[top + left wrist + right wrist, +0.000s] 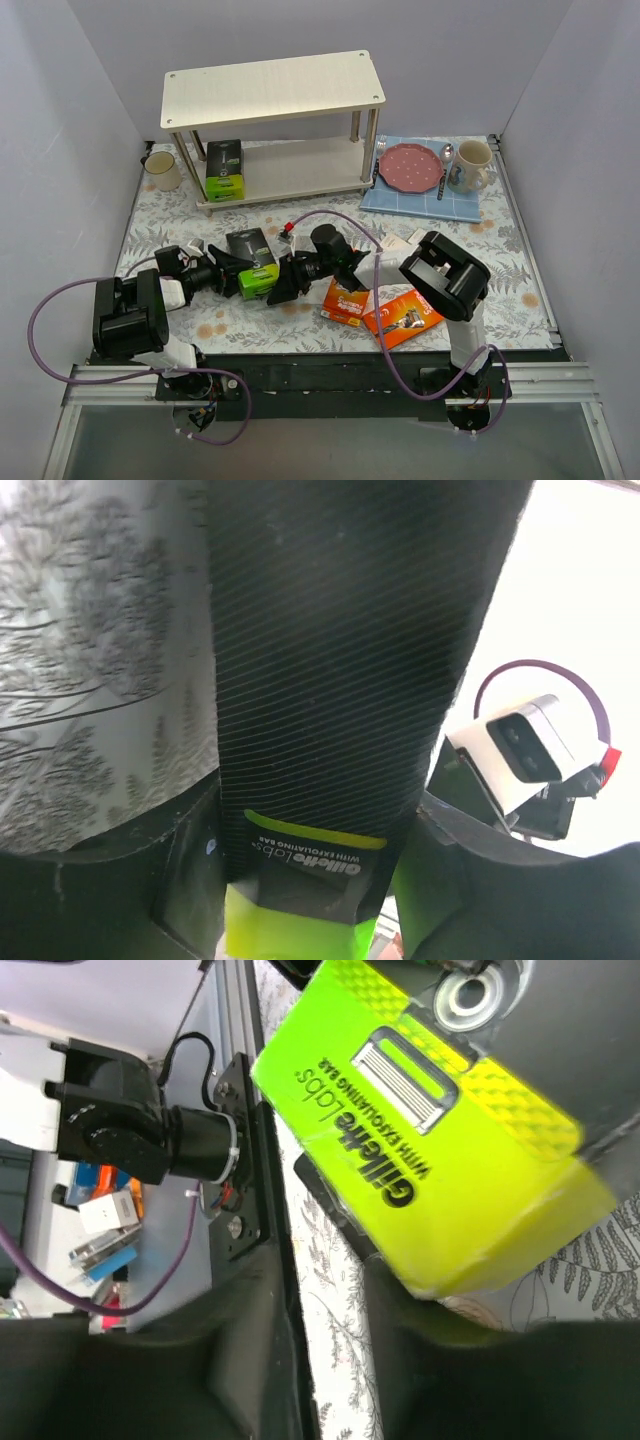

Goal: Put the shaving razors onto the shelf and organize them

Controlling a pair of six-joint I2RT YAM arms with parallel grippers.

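A fern-printed cloth (180,225) covers the table inside pale walls. Lowest in the overhead frame, just right of centre, two orange packs (345,300) lie flat and touching beside my right arm. Just above them, mid-frame, my left pincer (230,268) is clamped on a black-and-lime pack (252,262), one finger on each long edge near the lime end. My right pincer (284,280) sits at that lime end with jaws parted and only cloth between them. I judge the pack to be light, stiff card with slick printed faces. It is best held across its width near the middle, gently, so it neither pivots nor dents. Toward the top of the frame stands the shelf (270,88). Its lower board holds a second black-and-lime pack (224,170) lying flat at the left end, and its top board holds nothing I can see. A mug (162,171) stands left of the shelf, and a blue mat (470,208) with a red plate (412,167) lies to its right.
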